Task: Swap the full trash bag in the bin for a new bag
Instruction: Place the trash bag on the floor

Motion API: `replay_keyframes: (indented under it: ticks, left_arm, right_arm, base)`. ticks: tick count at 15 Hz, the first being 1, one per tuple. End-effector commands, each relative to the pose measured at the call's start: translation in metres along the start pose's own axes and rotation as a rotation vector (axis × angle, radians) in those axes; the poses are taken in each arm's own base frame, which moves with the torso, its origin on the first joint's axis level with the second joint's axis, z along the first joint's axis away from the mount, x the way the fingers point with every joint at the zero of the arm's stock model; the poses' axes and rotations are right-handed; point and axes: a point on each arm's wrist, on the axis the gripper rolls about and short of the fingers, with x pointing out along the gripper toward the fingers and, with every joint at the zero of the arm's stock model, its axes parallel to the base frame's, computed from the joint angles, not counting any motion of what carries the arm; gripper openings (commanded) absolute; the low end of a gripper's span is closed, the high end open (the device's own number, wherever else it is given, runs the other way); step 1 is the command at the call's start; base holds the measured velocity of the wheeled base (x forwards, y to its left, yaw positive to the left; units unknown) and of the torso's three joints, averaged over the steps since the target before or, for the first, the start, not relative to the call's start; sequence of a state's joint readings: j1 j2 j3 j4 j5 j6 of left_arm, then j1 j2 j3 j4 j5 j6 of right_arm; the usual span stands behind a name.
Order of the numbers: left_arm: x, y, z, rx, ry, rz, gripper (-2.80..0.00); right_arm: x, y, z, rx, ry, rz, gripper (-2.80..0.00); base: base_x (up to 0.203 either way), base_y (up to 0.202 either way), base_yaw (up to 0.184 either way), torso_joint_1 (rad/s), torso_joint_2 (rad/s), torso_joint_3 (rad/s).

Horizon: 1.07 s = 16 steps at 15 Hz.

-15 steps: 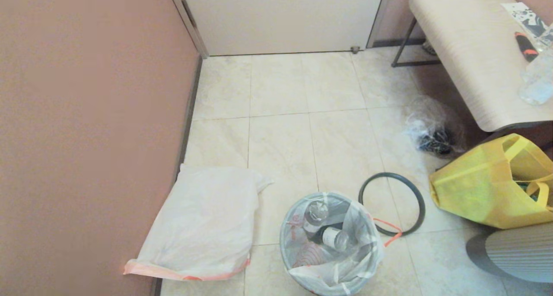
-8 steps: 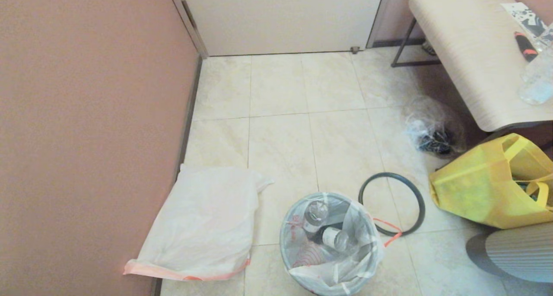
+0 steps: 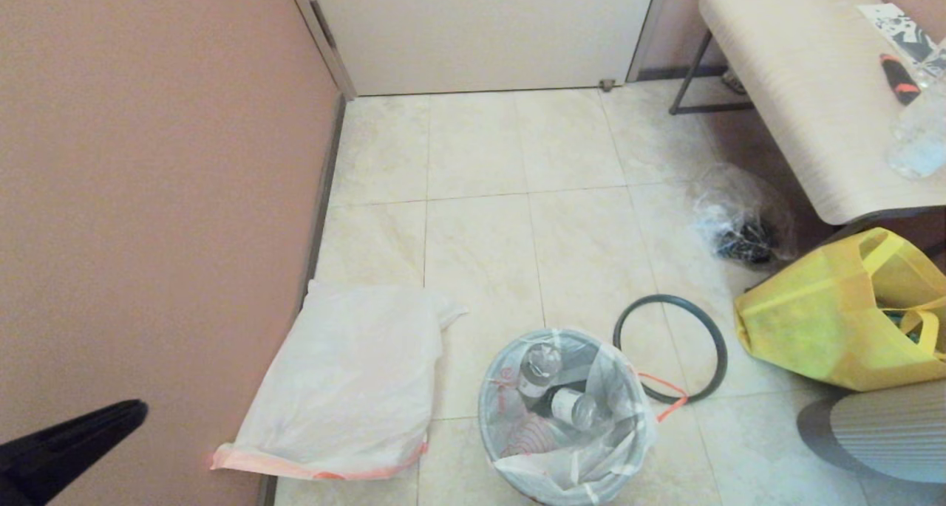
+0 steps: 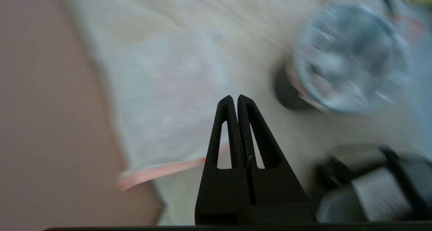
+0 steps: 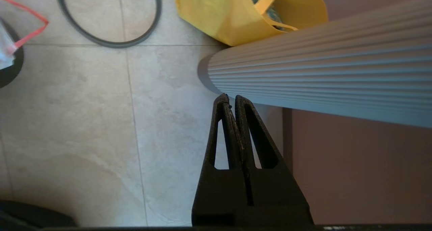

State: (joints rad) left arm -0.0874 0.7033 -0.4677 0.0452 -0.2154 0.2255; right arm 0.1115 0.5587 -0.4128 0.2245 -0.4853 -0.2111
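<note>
Black and wedge-shaped, the left gripper (image 3: 70, 439) has just come into the head view at its lower left corner, against the pink wall, where half a second ago nothing of it showed; its fingers (image 4: 226, 123) are pressed together, holding nothing. That marks the start of the work rather than any progress in it. The full trash bag (image 3: 565, 410), translucent white plastic with red print and an orange-red drawstring, sits unmoved in the small round black bin (image 3: 543, 497) on the tiled floor (image 3: 480, 233), clear bottles showing through it. The thin grey ring (image 3: 669, 348) already lies off the bin, flat on the floor just beside it, so the bag's hem is free to be lifted. The new bag (image 3: 355, 373), smooth translucent white with a pale orange-red band along its hem, lies flat along the foot of the wall, near the bin and between it and the arriving arm. The right gripper (image 5: 232, 103) hangs parked above the floor, fingers together, by the yellow tote (image 5: 229, 18). Likely the left arm is reaching for one of the two bags; which one, I cannot tell.
</note>
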Motion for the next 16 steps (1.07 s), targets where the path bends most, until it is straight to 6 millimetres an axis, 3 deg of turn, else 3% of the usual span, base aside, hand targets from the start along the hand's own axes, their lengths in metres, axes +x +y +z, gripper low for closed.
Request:
replay_keyframes:
  ticks: [1,4,7,10,11,16]
  left_arm:
    - [0.059,-0.002,0.006,-0.005,0.209,-0.161,-2.80]
    - [0.131,-0.039,-0.001,-0.020,0.390,-0.247,-2.80]
    - [0.196,-0.076,-0.024,-0.015,0.528,-0.236,-2.80]
    - [0.253,-0.094,-0.032,-0.039,0.547,-0.205,-2.80]
    - [0.269,-0.096,-0.033,-0.050,0.542,-0.204,0.00]
    - [0.330,-0.102,-0.048,-0.072,0.556,-0.187,0.00]
  right_arm:
    - [0.003,0.001,0.003,-0.011,0.015,0.008,-2.80]
    - [0.012,0.004,0.013,-0.002,0.002,0.042,-2.80]
    - [0.018,0.008,0.018,0.017,0.004,0.087,-2.80]
    - [0.028,0.013,0.023,0.083,0.045,0.136,-2.80]
    - [0.030,0.015,0.025,0.098,0.054,0.154,-2.80]
    - [0.045,0.020,0.038,0.107,0.067,0.172,-2.80]
  base:
    - [0.000,0.000,0.000,0.000,0.00,0.000]
    - [0.000,0.000,0.000,0.000,0.00,0.000]
    - [0.000,0.000,0.000,0.000,0.00,0.000]
    - [0.000,0.000,0.000,0.000,0.00,0.000]
    - [0.000,0.000,0.000,0.000,0.00,0.000]
    - [0.000,0.000,0.000,0.000,0.00,0.000]
